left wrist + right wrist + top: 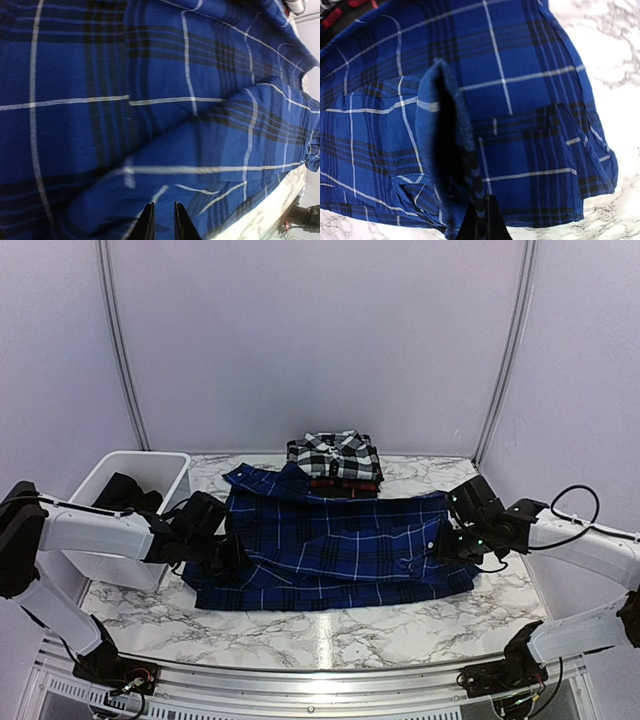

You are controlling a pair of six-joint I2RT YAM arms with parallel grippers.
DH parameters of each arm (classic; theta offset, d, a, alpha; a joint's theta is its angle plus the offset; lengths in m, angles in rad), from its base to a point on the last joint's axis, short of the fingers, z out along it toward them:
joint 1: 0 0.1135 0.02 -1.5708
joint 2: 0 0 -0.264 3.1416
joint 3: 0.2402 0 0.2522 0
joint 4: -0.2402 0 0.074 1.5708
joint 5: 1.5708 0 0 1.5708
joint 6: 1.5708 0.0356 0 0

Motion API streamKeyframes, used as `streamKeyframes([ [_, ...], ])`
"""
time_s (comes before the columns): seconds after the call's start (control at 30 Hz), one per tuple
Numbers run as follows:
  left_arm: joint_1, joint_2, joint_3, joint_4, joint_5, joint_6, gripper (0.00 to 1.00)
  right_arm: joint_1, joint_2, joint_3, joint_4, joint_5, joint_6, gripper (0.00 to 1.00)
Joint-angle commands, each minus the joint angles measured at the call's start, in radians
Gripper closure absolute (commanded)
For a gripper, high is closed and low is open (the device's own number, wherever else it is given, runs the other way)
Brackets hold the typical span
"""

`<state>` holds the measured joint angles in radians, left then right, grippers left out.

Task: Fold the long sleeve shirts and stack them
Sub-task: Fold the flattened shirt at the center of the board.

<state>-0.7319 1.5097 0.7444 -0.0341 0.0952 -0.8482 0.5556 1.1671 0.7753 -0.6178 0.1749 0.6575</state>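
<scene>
**Blue plaid shirt spread on the table, a gripper at each side**

I see a royal blue plaid cloth shirt (pixel 330 540), crossed with navy and thin white lines. It lies spread across the middle of the white marble-patterned table (pixel 300 640). Just beyond it, at the far centre, a folded black-and-white check cloth shirt (pixel 335 453) sits on top of a folded red-and-black plaid cloth shirt (pixel 342 486). A white rectangular plastic tub (pixel 115 565) stands at the left of the table, close to the blue shirt's left edge.

My left gripper (pixel 228 550) is down at that left edge. In its wrist view the fingers stand narrowly apart over the cloth, and I cannot tell whether they pinch it. My right gripper (pixel 447 543) is at the shirt's right edge, its fingers closed together on a raised ridge of the blue cloth.
</scene>
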Motion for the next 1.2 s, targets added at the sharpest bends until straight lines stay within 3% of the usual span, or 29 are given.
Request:
streamKeyframes([
  [0.0, 0.006, 0.021, -0.019, -0.040, -0.046, 0.004, 0.87, -0.054, -0.017, -0.046, 0.035, -0.067, 0.018, 1.00],
  [0.37, 0.015, -0.009, -0.062, -0.065, -0.079, 0.003, 0.97, -0.146, -0.056, -0.130, 0.070, -0.124, 0.036, 1.00],
  [0.47, 0.016, -0.039, -0.075, -0.070, -0.082, 0.001, 0.97, -0.154, -0.076, -0.119, 0.059, -0.115, 0.040, 0.88],
  [0.53, 0.016, -0.058, -0.084, -0.075, -0.079, 0.001, 0.97, -0.154, -0.092, -0.100, 0.037, -0.091, 0.039, 0.74],
  [0.67, 0.016, -0.092, -0.086, -0.090, -0.054, 0.018, 0.97, -0.154, -0.101, -0.044, 0.005, -0.071, 0.010, 0.63],
  [0.87, 0.007, -0.222, -0.100, -0.126, 0.017, 0.061, 0.96, -0.081, -0.085, 0.030, 0.025, -0.087, -0.020, 0.63],
  [1.0, -0.055, -0.294, -0.020, -0.127, 0.031, 0.126, 0.94, -0.012, 0.018, 0.068, 0.115, -0.113, -0.028, 0.63],
  [1.17, -0.066, -0.134, 0.099, -0.108, 0.030, 0.165, 0.95, 0.019, 0.156, 0.120, 0.275, -0.179, -0.036, 0.64],
])
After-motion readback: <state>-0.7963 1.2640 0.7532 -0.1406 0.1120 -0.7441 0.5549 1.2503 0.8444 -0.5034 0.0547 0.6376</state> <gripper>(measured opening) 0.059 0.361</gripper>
